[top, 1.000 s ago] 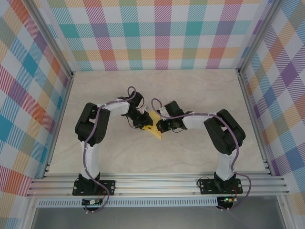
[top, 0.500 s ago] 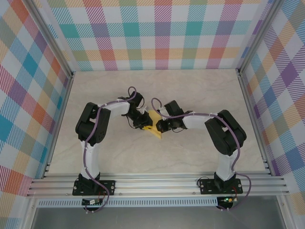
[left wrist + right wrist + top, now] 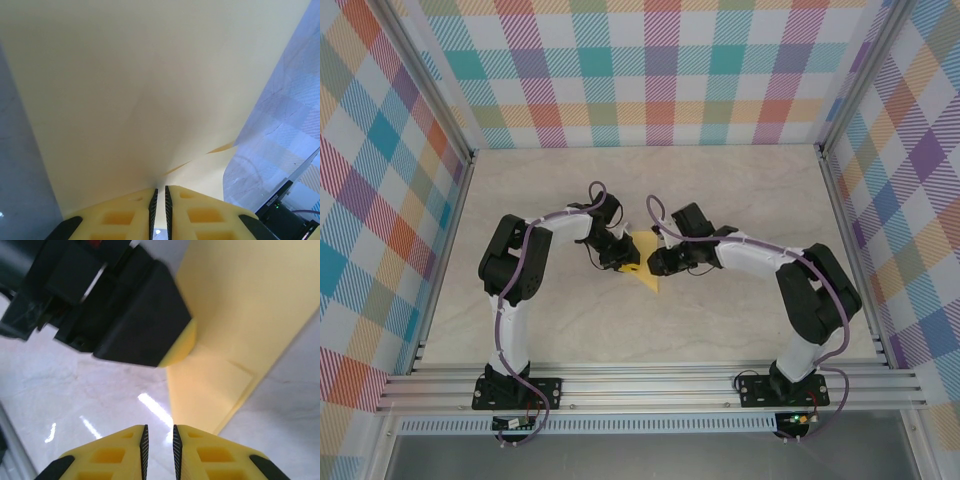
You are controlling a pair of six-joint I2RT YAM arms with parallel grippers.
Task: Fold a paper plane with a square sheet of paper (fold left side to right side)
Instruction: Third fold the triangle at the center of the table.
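Note:
The square sheet of paper (image 3: pixel 645 250) is yellow and lies folded at the table's middle, with a pointed tip toward the near edge. My left gripper (image 3: pixel 625 264) is at its left edge, slightly open at the paper. In the left wrist view the paper (image 3: pixel 140 90) rises in front of the camera and a folded layer runs down into the narrow slit of the left gripper (image 3: pixel 159 189). My right gripper (image 3: pixel 657 264) is just right of the sheet. In the right wrist view the right gripper (image 3: pixel 159 426) is slightly open over bare table, beside the paper (image 3: pixel 240 315) and the left gripper's finger (image 3: pixel 181 347).
The pale marbled table (image 3: pixel 740 190) has free room on all sides of the paper. Checked panels (image 3: pixel 660 70) and aluminium posts (image 3: pixel 845 210) wall it in. A rail (image 3: pixel 650 385) crosses the near edge by the arm bases.
My right gripper has opened a little and holds nothing. The right arm's elbow has swung out to the right. The left arm and the paper have hardly moved.

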